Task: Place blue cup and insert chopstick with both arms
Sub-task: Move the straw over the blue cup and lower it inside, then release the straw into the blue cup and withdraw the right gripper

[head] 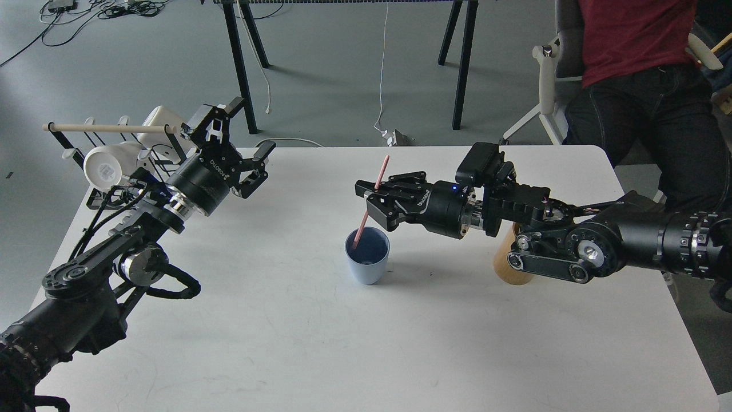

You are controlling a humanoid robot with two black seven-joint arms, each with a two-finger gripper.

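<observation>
The pale blue cup [367, 256] stands upright near the middle of the white table [354, 343]. My right gripper [370, 199] is just above and behind the cup, shut on the pink chopstick [370, 201]. The stick is steeply tilted, its top leaning to the right. Its lower end is inside the cup's mouth. My left gripper [243, 143] is open and empty, well to the left of the cup, raised above the table's back left part.
A tan wooden cylindrical holder [510, 268] stands at the right, partly hidden behind my right arm. A rack [108, 143] with a pale wooden rod and white mugs is at the back left corner. A seated person [640, 74] is beyond the table's back right.
</observation>
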